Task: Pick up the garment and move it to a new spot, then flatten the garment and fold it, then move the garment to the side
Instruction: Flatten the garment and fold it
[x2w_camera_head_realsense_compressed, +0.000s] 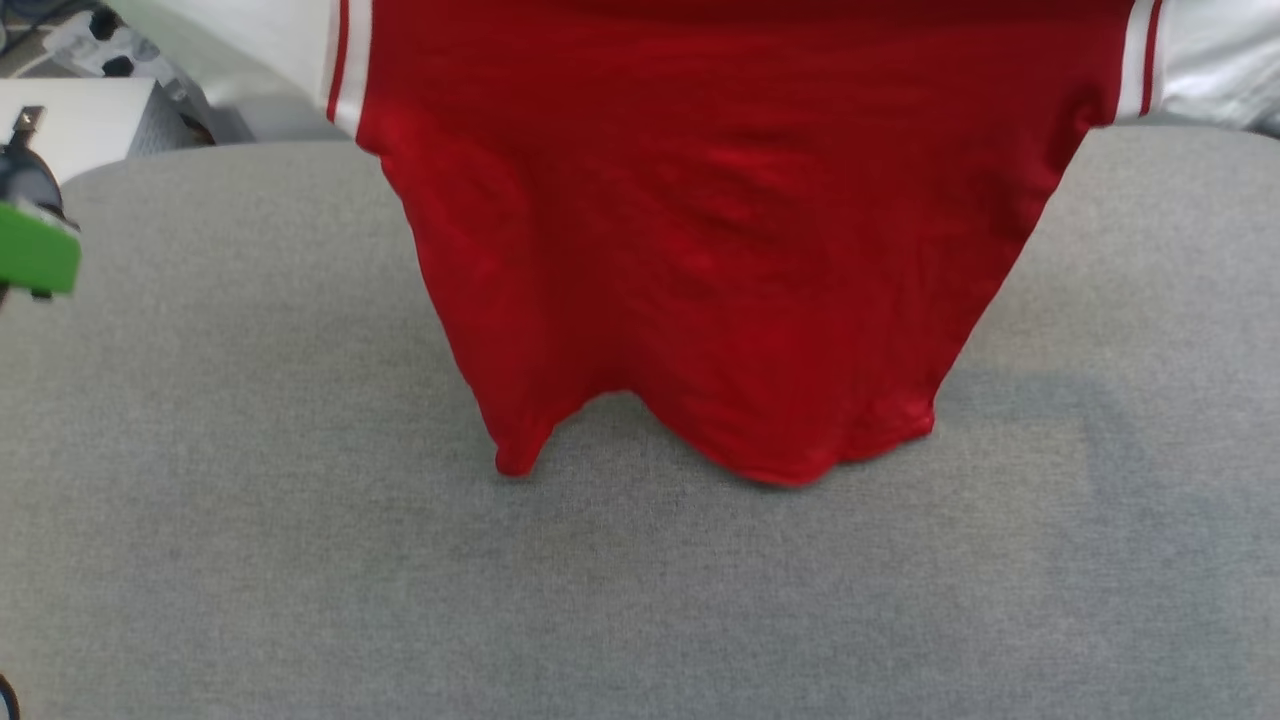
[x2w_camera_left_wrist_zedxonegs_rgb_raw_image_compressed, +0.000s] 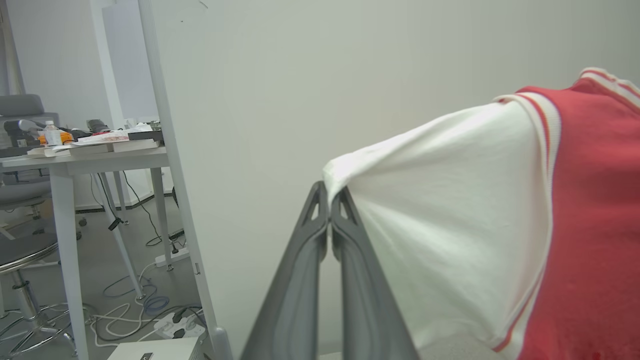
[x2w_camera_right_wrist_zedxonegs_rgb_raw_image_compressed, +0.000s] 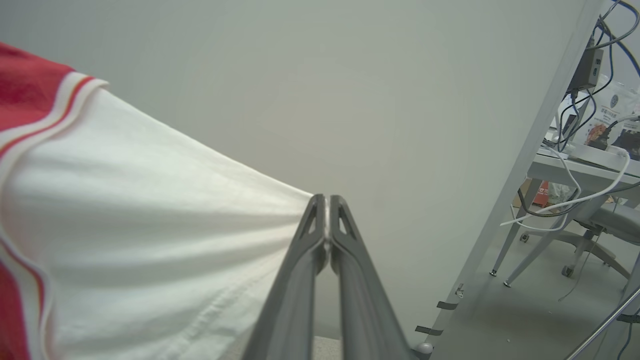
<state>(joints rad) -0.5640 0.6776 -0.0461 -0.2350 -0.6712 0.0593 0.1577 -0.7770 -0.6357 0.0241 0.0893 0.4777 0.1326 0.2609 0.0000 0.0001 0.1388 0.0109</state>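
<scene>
I count one garment (x2w_camera_head_realsense_compressed: 700, 250) and two grippers on it, one at each end. My left gripper (x2w_camera_left_wrist_zedxonegs_rgb_raw_image_compressed: 329, 192) has its two dark fingers pressed together at the tips on the edge of the left sleeve (x2w_camera_left_wrist_zedxonegs_rgb_raw_image_compressed: 450, 225). My right gripper (x2w_camera_right_wrist_zedxonegs_rgb_raw_image_compressed: 326, 200) is pinched the same way on the right sleeve (x2w_camera_right_wrist_zedxonegs_rgb_raw_image_compressed: 150, 250). The garment is stretched between the two tools and hangs below them. Both sleeves are plain white soft knit, pulled into taut cones that narrow toward the fingertips. Each joins the red body at a band of red and white stripes. The body is a smooth red fabric with a few shallow wrinkles, tapering downward to a wavy hem with two drooping corners. Under the hem lies one broad table top (x2w_camera_head_realsense_compressed: 300, 550) covered in coarse grey woven cloth, with rounded far corners; I cannot tell whether the hem touches it. Beyond both grippers stands one flat pale wall panel (x2w_camera_left_wrist_zedxonegs_rgb_raw_image_compressed: 250, 100). Off my left gripper's outer side I see one white desk (x2w_camera_left_wrist_zedxonegs_rgb_raw_image_compressed: 75, 160) with thin legs.
</scene>
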